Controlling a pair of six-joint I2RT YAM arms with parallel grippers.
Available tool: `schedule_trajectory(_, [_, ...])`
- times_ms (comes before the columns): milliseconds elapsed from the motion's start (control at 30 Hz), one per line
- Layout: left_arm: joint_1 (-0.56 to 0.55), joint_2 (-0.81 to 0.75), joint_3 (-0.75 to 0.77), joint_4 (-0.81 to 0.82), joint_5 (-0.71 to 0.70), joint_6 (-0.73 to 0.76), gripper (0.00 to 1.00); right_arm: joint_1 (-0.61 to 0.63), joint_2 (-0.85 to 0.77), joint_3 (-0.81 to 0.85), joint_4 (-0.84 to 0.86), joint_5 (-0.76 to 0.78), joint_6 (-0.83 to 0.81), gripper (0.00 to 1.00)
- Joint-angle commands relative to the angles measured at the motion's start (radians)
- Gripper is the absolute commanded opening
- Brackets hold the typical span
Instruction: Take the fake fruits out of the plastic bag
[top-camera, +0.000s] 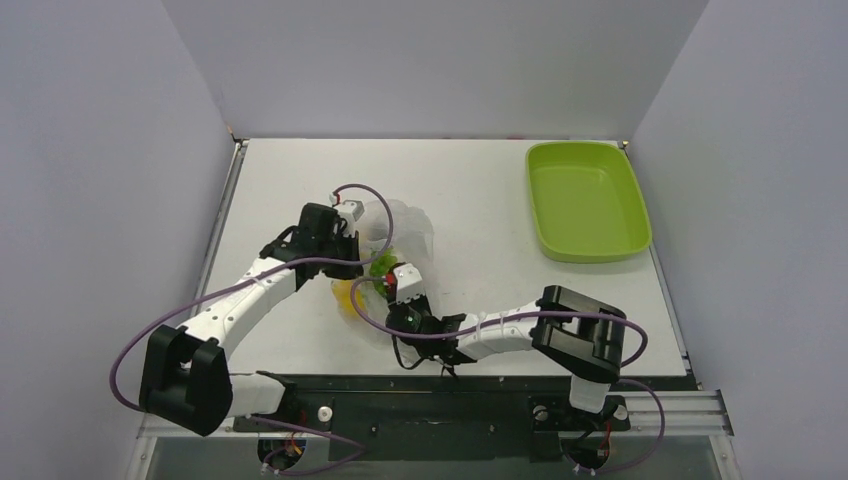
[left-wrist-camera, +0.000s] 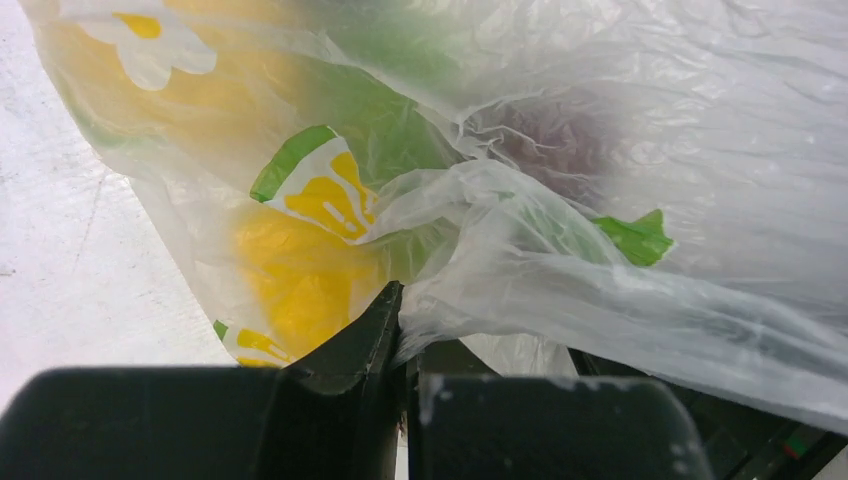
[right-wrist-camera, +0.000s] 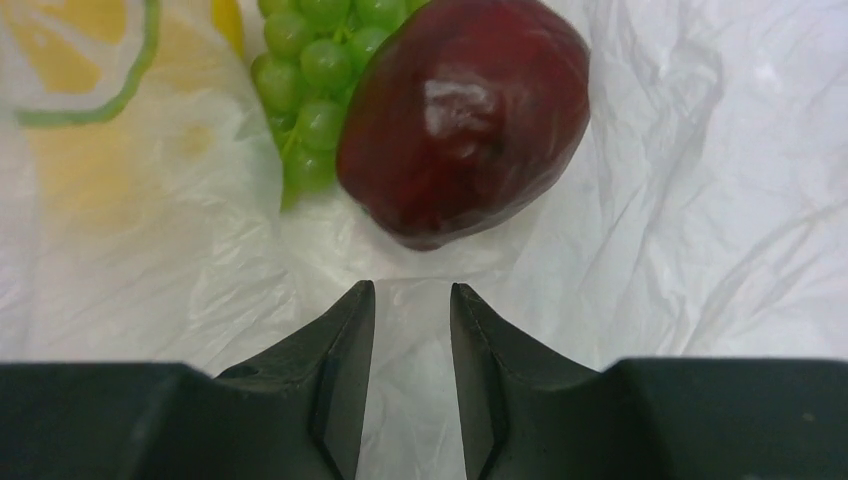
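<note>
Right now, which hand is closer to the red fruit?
Right. The right hand points straight at the red fruit; the left hand pinches the plastic bag beside it.

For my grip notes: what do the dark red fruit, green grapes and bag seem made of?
Dark red fruit: probably hard plastic, glossy; sharp white highlight. Green grapes: likely moulded plastic, smooth, faint shine. Bag: thin clear printed film; fine crinkles, fruit showing through.

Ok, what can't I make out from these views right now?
- Top view: contents of the clear crinkly flower-printed plastic bag, too small; left arm and right arm cover it.
- Left wrist view: yellow shape and dark shape behind the film, blurred, not identifiable.
- Right wrist view: green toy grape bunch cut off by the top edge, partly behind the dark red glossy toy apple.
</note>
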Motion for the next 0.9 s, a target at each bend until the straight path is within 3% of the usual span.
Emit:
schedule_trajectory(0, [-0.004,0.025,0.058,-0.010,-0.006,0.004,0.00,-0.048,0.028,-0.008,0.137,0.012,0.018,0.30])
schedule_trajectory(333, [-0.037,-0.023,0.045,0.015,0.023,0.052,0.00,-0.086,-0.208,0.036,-0.060,0.036,0.041,0.44])
schedule_trajectory(567, [-0.082,-0.036,0.037,0.018,-0.002,0.068,0.00,-0.166,-0.140,0.132,-0.066,-0.022,0.037,0.45])
schedule_trajectory(700, [-0.102,-0.027,0.040,0.016,-0.007,0.071,0.00,-0.172,-0.095,0.175,-0.021,-0.045,-0.007,0.58])
schedule_trajectory(867, [-0.110,-0.020,0.043,0.012,-0.009,0.074,0.00,-0.186,-0.014,0.211,-0.007,-0.066,-0.045,0.68])
